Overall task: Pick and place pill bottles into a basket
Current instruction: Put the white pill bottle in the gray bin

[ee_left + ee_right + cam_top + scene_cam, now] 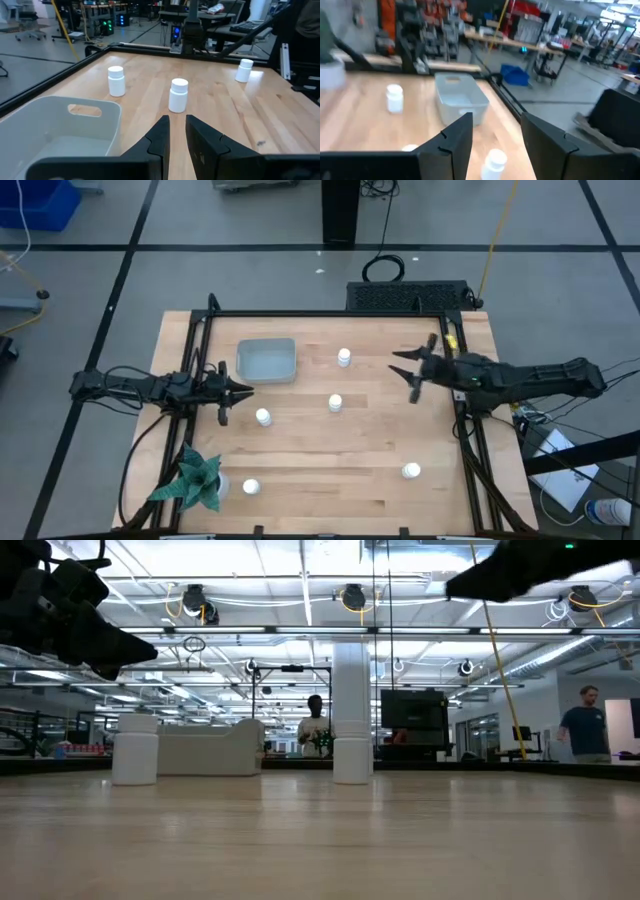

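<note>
Hovering at the bench's (330,450) nine o'clock edge: left hand (243,389), fingers slightly apart, empty. Sitting just past it toward one o'clock: basket (266,360), nothing inside. Standing scattered on the wood: five pill bottles (336,402). Hanging at three o'clock, above the bench: right hand (403,369), fingers spread, gripping nothing.

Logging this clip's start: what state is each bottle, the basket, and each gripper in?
pill bottles: five, upright, capped, scattered on the table, none in the bin.
basket: upright, empty.
left gripper: slightly open, empty, beside the basket.
right gripper: open, empty, above the table.
plant: standing at the table's corner.
</note>
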You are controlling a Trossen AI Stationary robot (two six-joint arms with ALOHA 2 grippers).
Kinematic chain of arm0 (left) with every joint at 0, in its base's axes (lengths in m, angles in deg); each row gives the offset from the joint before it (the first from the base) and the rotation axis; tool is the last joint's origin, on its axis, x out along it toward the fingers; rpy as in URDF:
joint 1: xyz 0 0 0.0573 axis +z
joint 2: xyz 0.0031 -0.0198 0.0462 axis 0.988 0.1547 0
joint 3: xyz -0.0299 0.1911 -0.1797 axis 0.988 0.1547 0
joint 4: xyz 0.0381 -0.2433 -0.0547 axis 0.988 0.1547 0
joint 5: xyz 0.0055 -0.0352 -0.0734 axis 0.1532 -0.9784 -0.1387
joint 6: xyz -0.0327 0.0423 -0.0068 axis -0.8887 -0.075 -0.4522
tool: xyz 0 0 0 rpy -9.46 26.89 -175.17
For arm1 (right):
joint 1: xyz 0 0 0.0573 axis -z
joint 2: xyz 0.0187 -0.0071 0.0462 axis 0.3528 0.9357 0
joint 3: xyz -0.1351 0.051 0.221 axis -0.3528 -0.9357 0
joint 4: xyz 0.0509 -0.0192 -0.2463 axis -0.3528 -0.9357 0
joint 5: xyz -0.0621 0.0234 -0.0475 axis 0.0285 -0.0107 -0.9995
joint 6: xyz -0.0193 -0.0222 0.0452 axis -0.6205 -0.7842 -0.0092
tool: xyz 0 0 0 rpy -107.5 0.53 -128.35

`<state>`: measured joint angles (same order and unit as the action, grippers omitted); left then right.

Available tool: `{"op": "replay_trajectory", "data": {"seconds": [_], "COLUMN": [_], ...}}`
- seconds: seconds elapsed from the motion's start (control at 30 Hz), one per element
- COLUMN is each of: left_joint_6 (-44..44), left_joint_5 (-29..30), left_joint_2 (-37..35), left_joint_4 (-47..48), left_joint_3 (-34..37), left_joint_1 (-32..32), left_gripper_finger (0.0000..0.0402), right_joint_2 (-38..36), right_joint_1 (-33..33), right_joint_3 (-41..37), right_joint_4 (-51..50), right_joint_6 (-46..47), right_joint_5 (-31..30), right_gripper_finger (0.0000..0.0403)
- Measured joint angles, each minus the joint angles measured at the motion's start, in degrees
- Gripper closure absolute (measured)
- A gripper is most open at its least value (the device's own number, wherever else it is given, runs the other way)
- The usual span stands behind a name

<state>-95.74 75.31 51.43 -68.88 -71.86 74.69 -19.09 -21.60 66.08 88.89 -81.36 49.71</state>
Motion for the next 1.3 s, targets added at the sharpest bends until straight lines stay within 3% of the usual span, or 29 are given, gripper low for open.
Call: {"op": "replay_trajectory", "data": {"seconds": [0.27,0.47,0.6,1.03,1.3], "left_joint_6": [0.1,0.0,-0.1,-0.4,-0.8], "left_joint_5": [0.0,-0.1,-0.2,-0.5,-0.5], "left_joint_2": [0.0,0.0,0.0,0.0,0.0], "left_joint_4": [0.1,0.2,0.3,0.2,0.1], "left_joint_3": [0.0,0.0,-0.1,-0.1,-0.1], "left_joint_1": [0.0,0.0,0.0,0.0,0.0], "left_gripper_finger": [0.0337,0.0337,0.0337,0.0337,0.0337], "right_joint_2": [16.9,24.4,27.9,32.2,37.8], "right_joint_1": [7.7,15.3,18.3,17.7,17.5], "right_joint_3": [11.2,12.9,14.3,18.2,22.5], "right_joint_4": [-0.1,-0.3,-1.4,-2.4,-11.5], "right_joint_6": [-3.4,1.1,1.9,1.8,1.3], "right_joint_5": [0.7,12.8,15.1,15.2,14.2], "right_gripper_finger": [0.0241,0.023,0.0216,0.0104,0.0092]}}
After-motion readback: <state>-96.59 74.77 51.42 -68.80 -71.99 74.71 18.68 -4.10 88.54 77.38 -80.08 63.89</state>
